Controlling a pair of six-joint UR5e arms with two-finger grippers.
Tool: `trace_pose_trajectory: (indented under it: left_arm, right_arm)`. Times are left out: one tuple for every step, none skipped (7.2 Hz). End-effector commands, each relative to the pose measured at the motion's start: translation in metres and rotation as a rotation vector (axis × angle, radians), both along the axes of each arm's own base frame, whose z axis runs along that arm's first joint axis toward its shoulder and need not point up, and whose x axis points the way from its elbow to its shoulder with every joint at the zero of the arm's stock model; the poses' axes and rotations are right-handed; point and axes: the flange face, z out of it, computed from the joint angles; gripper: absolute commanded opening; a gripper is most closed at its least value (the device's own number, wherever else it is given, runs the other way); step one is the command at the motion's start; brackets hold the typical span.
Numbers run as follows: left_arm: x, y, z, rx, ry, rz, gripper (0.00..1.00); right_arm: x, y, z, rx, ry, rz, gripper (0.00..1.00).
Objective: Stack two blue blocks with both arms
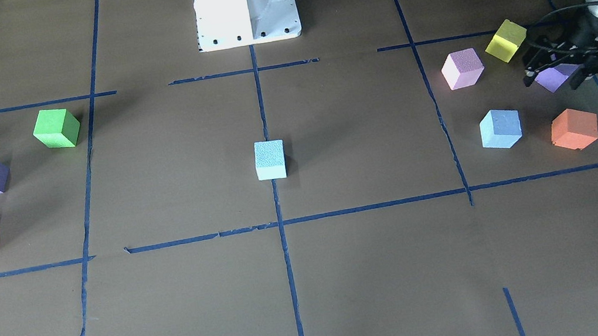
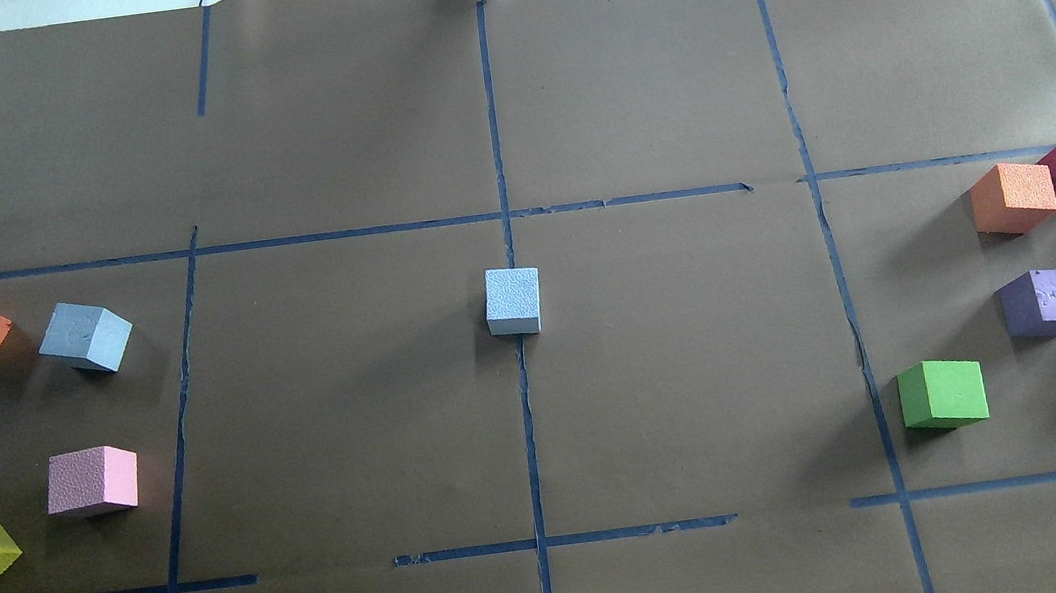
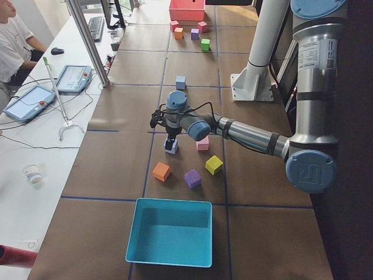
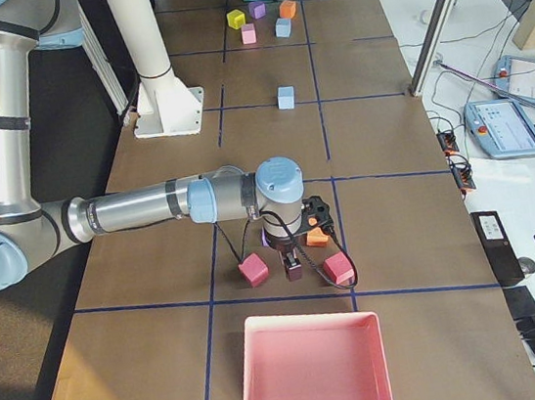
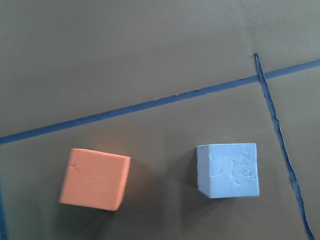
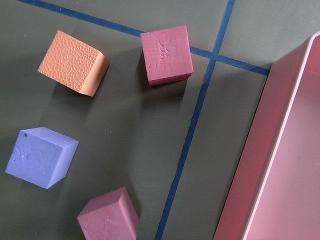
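Nothing is stacked yet. One pale sky-blue foam cube sits alone at the table's centre, on a blue tape line. The second sky-blue foam cube lies well apart on the robot's left side, near an orange foam cube. The left gripper hangs above that cluster, fingers spread and empty. The right gripper hovers over red foam cubes near a pink tray; whether it is parted or clenched I cannot tell. The pick-up and the stacking itself appear still to do.

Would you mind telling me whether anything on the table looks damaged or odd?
Only minor wear: the blue block beside the orange block has a scuffed, dented top face, and the centre blue tape line is wrinkled.
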Motion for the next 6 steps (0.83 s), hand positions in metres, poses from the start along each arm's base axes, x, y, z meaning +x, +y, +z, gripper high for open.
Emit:
trace_pose_trajectory:
  left_arm:
    - [0.050, -0.014, 0.004, -0.003, -0.014, 0.023, 1.00]
    - [0.055, -0.017, 0.006, -0.001, -0.017, 0.032, 1.00]
    - [0.059, -0.022, 0.008, -0.003, -0.021, 0.033, 1.00]
    - [0.069, -0.031, 0.013, -0.012, -0.027, 0.037, 1.00]
    - [0.088, -0.031, 0.020, -0.024, -0.037, 0.065, 1.00]
    - [0.100, -0.034, 0.023, -0.032, -0.042, 0.076, 1.00]
  right_arm:
    - [0.000, 0.000, 0.000, -0.002, -0.002, 0.002, 1.00]
    - [0.000, 0.000, 0.001, -0.003, -0.002, 0.002, 1.00]
    - [0.000, 0.000, 0.001, -0.003, -0.002, 0.002, 1.00]
    - [-0.001, 0.001, 0.000, -0.001, -0.002, -0.001, 1.00]
    - [-0.001, 0.001, 0.001, -0.004, -0.002, -0.001, 1.00]
    - [0.000, 0.001, 0.001, -0.004, -0.002, 0.001, 1.00]
